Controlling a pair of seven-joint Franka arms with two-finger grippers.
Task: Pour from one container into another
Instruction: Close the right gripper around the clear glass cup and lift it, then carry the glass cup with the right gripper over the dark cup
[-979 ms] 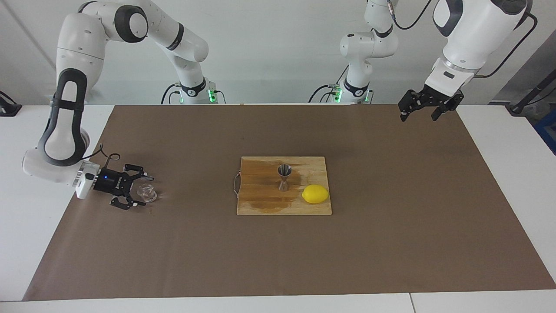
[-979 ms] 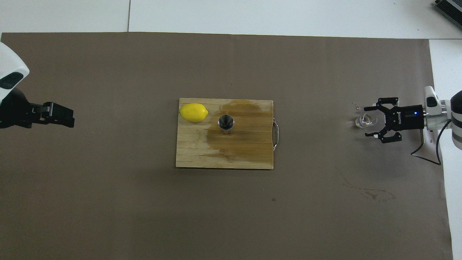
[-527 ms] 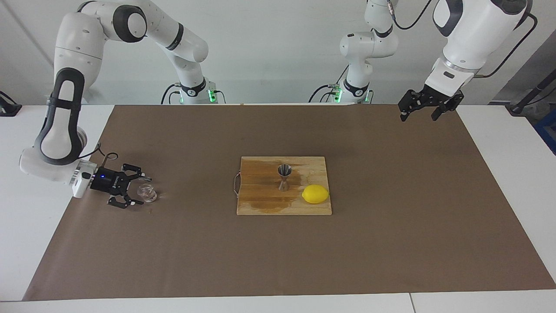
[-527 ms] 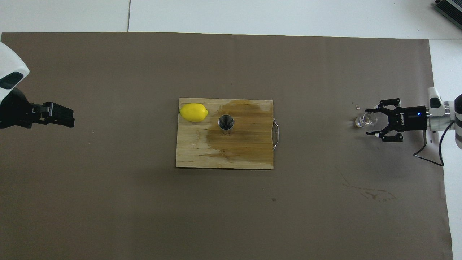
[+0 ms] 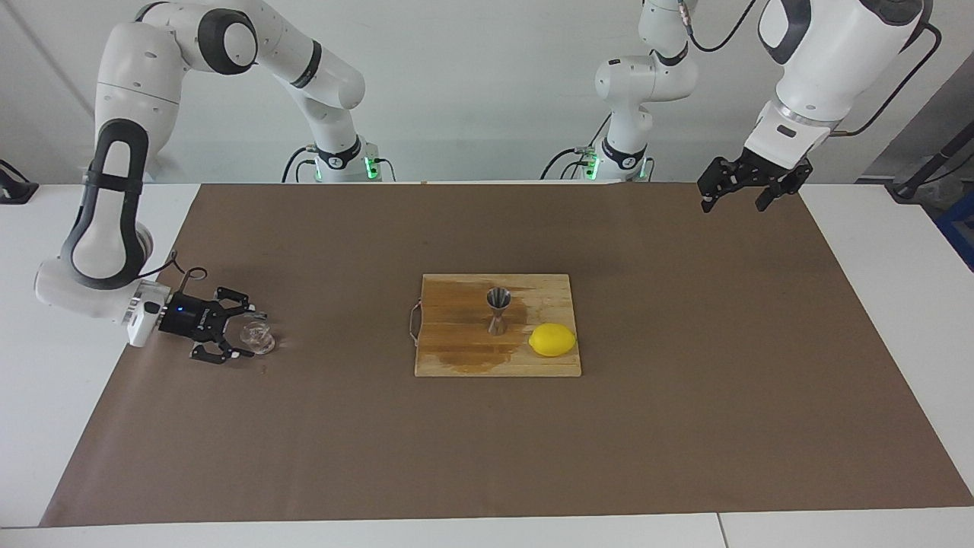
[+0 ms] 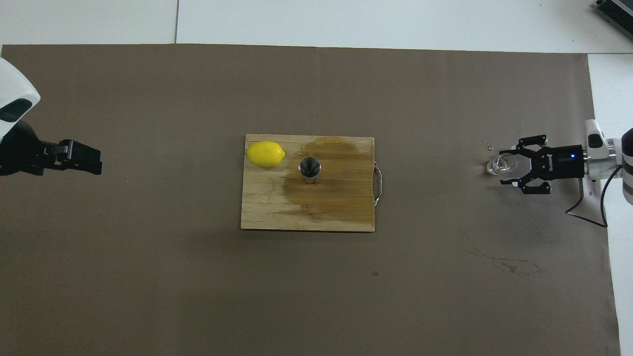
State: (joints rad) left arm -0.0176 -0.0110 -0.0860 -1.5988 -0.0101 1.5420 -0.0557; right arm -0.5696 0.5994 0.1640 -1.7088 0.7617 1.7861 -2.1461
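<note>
Facing view: white tabletop (image 5: 875, 320) covered by a brown paper sheet (image 5: 685, 426). In the middle sits a rectangular wooden cutting board (image 5: 456, 358) with a dark wet stain and a metal handle toward the right arm's end. On it stands a small shiny steel hourglass-shaped jigger (image 5: 498, 310), upright, with a yellow lemon (image 5: 552, 339) just beside it, on the board's corner toward the left arm's end. Right gripper (image 5: 249, 332) lies low at the right arm's end, turned sideways, fingers either side of a small squat clear glass vessel (image 5: 258, 337) that rests on the paper; whether they actually touch the glass cannot be told. Left gripper (image 5: 733, 204) hangs in the air over the paper's edge at the left arm's end, fingers apart, nothing in them; this arm waits.

Overhead view: cutting board (image 6: 306, 212) central, jigger (image 6: 309, 168) seen mouth-up, lemon (image 6: 265, 154) on the corner farther from the robots. Glass vessel (image 6: 499, 164) on the paper sheet (image 6: 148, 277), well apart from the board, at the right arm's end, between the right gripper's (image 6: 504, 165) fingertips. A few droplets lie near the glass (tiny). Faint dried marks on the paper nearer the robots. Left gripper (image 6: 94, 162) over bare paper, holding nothing.
</note>
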